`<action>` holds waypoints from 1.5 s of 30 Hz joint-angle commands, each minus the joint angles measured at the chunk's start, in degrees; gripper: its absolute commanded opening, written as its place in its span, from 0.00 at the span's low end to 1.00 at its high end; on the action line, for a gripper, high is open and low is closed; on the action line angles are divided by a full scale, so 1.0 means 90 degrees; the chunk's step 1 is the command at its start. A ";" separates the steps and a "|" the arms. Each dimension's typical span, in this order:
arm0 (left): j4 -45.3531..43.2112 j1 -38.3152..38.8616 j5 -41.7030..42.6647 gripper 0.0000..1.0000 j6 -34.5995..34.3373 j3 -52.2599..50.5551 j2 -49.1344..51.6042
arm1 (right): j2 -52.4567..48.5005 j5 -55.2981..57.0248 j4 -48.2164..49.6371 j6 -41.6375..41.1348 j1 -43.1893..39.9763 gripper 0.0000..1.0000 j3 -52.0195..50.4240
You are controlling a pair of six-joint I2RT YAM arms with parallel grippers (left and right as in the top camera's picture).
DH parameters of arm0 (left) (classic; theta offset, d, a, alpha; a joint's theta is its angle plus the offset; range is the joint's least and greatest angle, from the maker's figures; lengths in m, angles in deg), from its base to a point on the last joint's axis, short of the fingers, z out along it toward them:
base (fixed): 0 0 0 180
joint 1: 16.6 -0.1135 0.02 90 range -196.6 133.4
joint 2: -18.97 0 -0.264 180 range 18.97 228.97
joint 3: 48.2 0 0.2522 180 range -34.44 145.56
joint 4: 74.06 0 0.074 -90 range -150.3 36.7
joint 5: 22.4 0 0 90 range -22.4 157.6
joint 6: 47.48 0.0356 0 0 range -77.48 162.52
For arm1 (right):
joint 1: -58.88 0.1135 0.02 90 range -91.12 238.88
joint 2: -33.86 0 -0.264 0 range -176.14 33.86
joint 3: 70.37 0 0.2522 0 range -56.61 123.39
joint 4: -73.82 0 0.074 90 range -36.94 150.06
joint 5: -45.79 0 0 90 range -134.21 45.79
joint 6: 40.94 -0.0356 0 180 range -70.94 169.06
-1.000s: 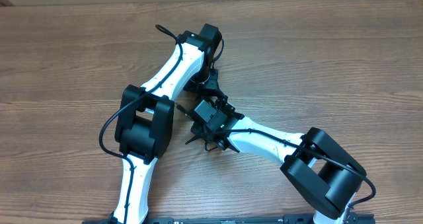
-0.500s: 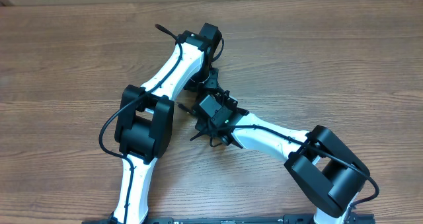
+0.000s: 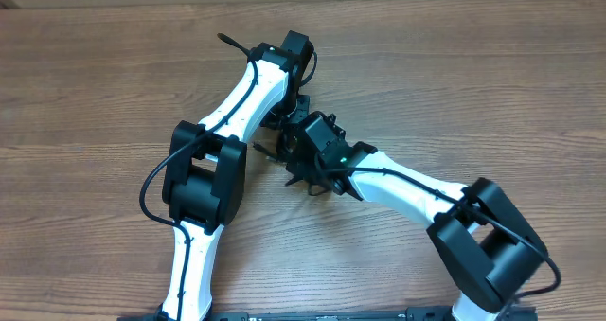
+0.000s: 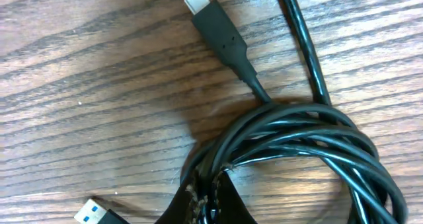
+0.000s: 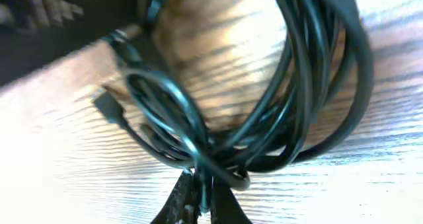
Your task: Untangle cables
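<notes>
You have both grippers closed on one bundle of thin black cables (image 4: pixel 310 141). It lies about the middle of the brown wood-grain bench (image 3: pixel 492 84), a little towards the far edge. From overhead, your white-and-black left arm (image 3: pixel 241 98) and white-and-black right arm (image 3: pixel 407 184) meet over that spot and hide nearly all of the bundle.

In the left wrist view, your left gripper (image 4: pixel 206 199) has its jaws together, pinching a few strands at the edge of the coiled loops. A black USB-C plug with a silver tip (image 4: pixel 217 27) lies flat on the bench, clear of the coil, and its cord runs back into the loops. A second plug with a blue insert (image 4: pixel 92 213) lies beside the gripper, partly cut off by the picture's edge.

The right wrist view is blurred and washed out. Your right gripper (image 5: pixel 200 199) is clamped shut where several strands cross, and the loops spread out beyond its tips. A small dark plug end (image 5: pixel 109 108) sits beside the loops, too blurred to tell its type.
</notes>
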 commanded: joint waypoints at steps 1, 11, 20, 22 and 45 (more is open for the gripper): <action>0.0073 0.0002 -0.0061 0.04 0.0015 0.0046 -0.0044 | 0.0393 0.0799 0.0070 0.0189 -0.0097 0.04 0.0019; 0.0070 0.0002 -0.0061 0.04 0.0012 0.0046 -0.0044 | 0.0391 0.1151 0.0061 0.0192 -0.0097 0.07 0.0019; 0.0070 0.0002 -0.0061 0.04 0.0012 0.0046 -0.0044 | 0.0393 0.0580 0.0063 0.0707 -0.0100 0.16 0.0019; 0.0070 0.0002 -0.0061 0.04 0.0012 0.0046 -0.0044 | 0.0393 0.0214 0.0051 0.0937 -0.0100 0.15 0.0019; 0.0068 0.0002 -0.0058 0.04 0.0010 0.0046 -0.0044 | 0.0389 -0.0219 -0.1231 0.0418 0.0367 0.04 0.0005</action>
